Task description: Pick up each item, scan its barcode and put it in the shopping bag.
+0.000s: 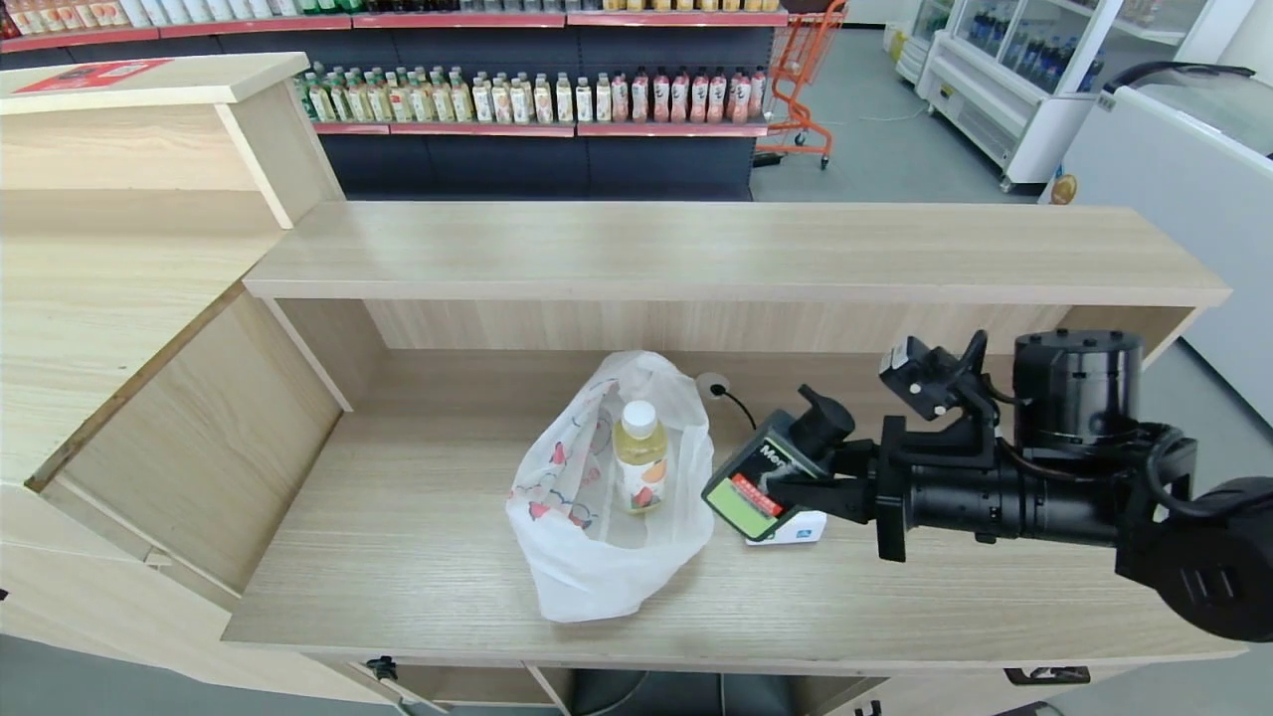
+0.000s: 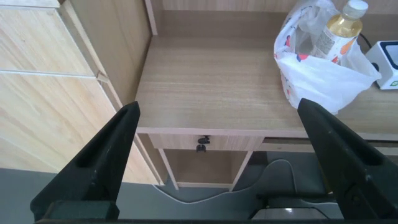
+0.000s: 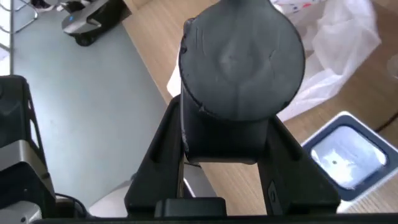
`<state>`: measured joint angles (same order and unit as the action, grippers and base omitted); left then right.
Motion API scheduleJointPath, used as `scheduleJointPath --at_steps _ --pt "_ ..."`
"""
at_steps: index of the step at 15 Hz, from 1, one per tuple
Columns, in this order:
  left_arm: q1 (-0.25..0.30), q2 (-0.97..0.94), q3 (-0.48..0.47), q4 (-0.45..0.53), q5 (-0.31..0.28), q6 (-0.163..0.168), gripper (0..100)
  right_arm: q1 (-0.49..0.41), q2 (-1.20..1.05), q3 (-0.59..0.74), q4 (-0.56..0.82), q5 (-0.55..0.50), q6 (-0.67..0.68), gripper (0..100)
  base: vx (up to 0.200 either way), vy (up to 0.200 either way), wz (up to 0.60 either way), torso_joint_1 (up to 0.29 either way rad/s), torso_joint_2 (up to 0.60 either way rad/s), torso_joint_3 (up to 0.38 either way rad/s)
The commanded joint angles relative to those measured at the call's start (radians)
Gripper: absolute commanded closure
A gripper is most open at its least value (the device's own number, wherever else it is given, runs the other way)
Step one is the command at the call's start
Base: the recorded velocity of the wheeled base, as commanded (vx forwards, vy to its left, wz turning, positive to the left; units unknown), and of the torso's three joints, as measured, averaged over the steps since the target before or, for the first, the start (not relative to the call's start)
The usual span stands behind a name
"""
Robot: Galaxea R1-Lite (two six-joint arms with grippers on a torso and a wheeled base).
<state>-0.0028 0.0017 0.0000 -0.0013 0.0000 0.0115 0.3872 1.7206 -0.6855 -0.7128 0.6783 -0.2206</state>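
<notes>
On the pale wooden surface (image 1: 418,557), in the head view, a thin white plastic shopping bag with red prints (image 1: 587,567) lies with its mouth open. A clear bottle of yellow drink with a white cap (image 1: 639,452) stands upright inside it. Just beside the bag, the right tool (image 1: 796,485) is clenched on a dark container with a broad black round cap and a green-and-red label (image 1: 761,477). The container is held tilted above a small white box scanner (image 1: 801,529), with its label end turned down toward it.

From the left wrist, the left tool (image 2: 219,109) is released, its jaws wide with nothing between them. It hangs off the front edge of the surface (image 2: 211,81), well apart from the shopping bag (image 2: 323,74), the bottle (image 2: 339,25) and the scanner (image 2: 388,62).

From the right wrist, the container (image 3: 239,56) shows cap-first, and the black fingers (image 3: 155,168) press on its sides just under the cap. The scanner (image 3: 342,155) lies below and the shopping bag (image 3: 348,37) beyond.

The container looks rigid and smooth-sided, so it should bear a firm squeeze but might twist or slip. If full, it probably has some weight. A hold on the body near the cap seems sound. The bag looks limp and would fold under a push, so entry should be through the open mouth, beside the bottle, which could topple.
</notes>
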Motion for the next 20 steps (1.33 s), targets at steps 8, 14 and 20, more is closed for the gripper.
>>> scheduleJointPath --at_steps 8,14,20 --pt "0.0 0.0 0.0 0.0 0.0 -0.001 0 0.065 0.252 -0.086 -0.037 -0.045 -0.025 100 0.0 0.0 0.0 0.0 0.0 0.0" --pt "0.0 0.0 0.0 0.0 0.0 -0.001 0 0.167 0.461 -0.25 -0.174 -0.114 -0.101 100 0.0 0.0 0.0 0.0 0.0 0.0" --pt "0.0 0.0 0.0 0.0 0.0 -0.001 0 0.191 0.582 -0.358 -0.175 -0.121 -0.261 100 0.0 0.0 0.0 0.0 0.0 0.0"
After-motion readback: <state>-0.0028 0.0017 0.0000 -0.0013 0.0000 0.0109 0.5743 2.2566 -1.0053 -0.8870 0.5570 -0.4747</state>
